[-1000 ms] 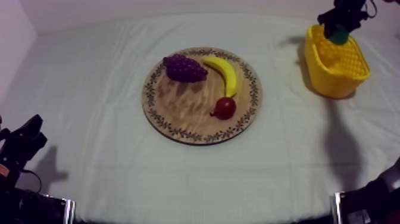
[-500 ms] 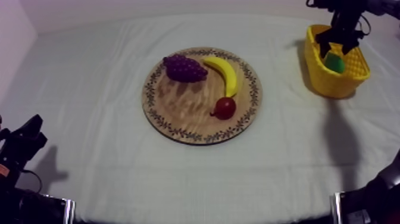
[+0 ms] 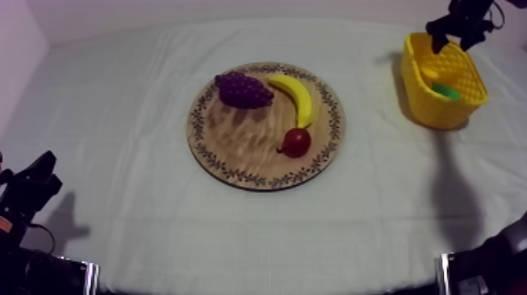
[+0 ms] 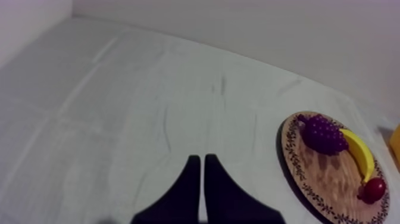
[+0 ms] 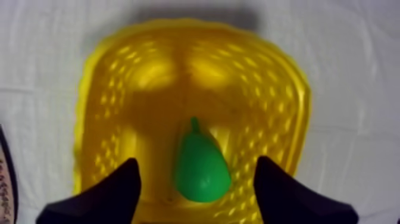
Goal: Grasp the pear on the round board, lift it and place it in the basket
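Observation:
The green pear (image 5: 200, 165) (image 3: 447, 91) lies on the floor of the yellow basket (image 5: 101, 89) (image 3: 423, 106) at the table's right. My right gripper (image 3: 459, 30) (image 5: 196, 184) hangs open above the basket's far end, its two black fingers (image 5: 113, 190) wide apart and empty, the pear below the gap. The round wooden board (image 3: 235, 141) (image 4: 309, 179) in the middle holds the grapes (image 3: 243, 89) (image 4: 324, 134), the banana (image 3: 296, 97) (image 4: 359, 154) and the small red fruit (image 3: 296, 142) (image 4: 373, 189). My left gripper (image 3: 35, 184) (image 4: 202, 170) rests shut at the lower left, fingers together as a wedge.
Grey-white cloth (image 3: 118, 118) covers the table, bare between the board and the basket and all along the left side. A pale wall (image 4: 268, 30) rises behind the far edge.
My right gripper held the pear over the basket, lowered into it, let go and has risen back. The pear now lies in the basket. The left arm has not moved.

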